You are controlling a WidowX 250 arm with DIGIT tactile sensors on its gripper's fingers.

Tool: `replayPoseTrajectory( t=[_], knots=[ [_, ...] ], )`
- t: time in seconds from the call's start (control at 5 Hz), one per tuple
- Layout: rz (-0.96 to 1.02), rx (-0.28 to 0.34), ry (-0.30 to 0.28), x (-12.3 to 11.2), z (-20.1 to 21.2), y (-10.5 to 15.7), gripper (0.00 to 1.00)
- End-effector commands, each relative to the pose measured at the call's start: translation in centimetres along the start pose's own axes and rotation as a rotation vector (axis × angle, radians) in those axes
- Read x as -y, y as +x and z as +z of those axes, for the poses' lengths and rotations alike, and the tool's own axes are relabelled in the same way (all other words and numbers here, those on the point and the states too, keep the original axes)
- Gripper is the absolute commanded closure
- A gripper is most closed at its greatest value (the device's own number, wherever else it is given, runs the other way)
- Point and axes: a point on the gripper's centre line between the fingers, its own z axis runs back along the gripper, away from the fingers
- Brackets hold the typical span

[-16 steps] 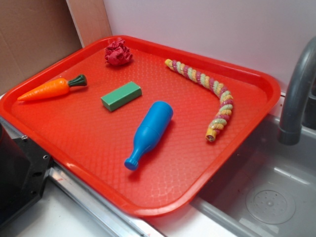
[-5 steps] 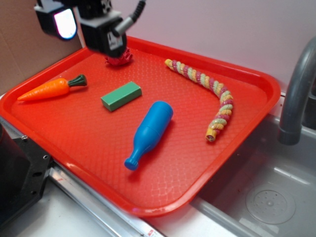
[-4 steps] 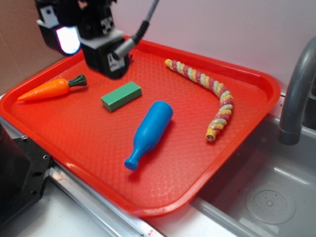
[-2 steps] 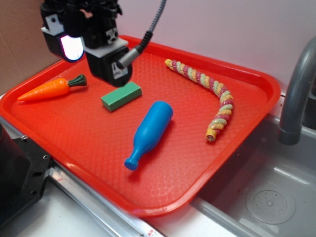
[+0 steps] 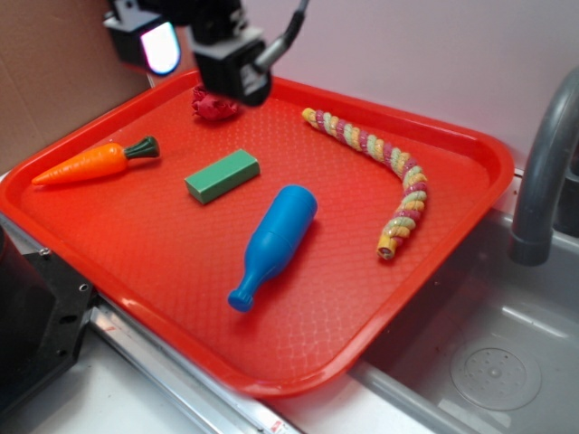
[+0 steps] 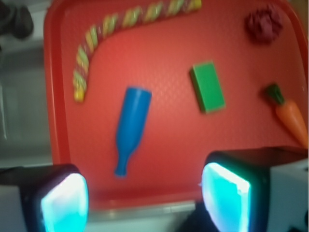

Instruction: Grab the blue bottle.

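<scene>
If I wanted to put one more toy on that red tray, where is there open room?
The biggest bare patch on the red tray is the near corner, between the blue bottle and the front rim. Another lies between the bottle and the twisted rope. It is most crowded around the green block, carrot and red crumpled ball.

wall: a plain pale wall [image 5: 407, 54] runs behind the far edge of the scene, evenly lit, without marks.
panel: a brown cardboard-like panel [image 5: 54, 72] stands at the far left corner, against the wall.
sink: a grey metal sink basin [image 5: 488, 362] lies at the right, with a round drain [image 5: 493, 372] in its floor.
faucet: a dark grey curved faucet [image 5: 543, 172] rises at the right edge.
bench: a pale bench surface with a metal strip [image 5: 181, 384] shows along the near edge.
light: soft, with faint shadows.
</scene>
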Motion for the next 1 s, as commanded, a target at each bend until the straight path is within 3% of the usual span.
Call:
replayPoseTrajectory(
  t=[0.0,0.2,0.6,0.8],
  knots=[
    [-0.057,-0.09,0.046,-0.9,-6.2,-0.9,0.0],
    [-0.09,-0.124,0.062,-1.8,-9.7,-1.0,0.0],
    [-0.024,-0.056,-0.028,-1.7,-10.3,1.3,0.0],
    [-0.015,-0.046,-0.062,-0.4,-10.5,2.2,0.0]
  ],
)
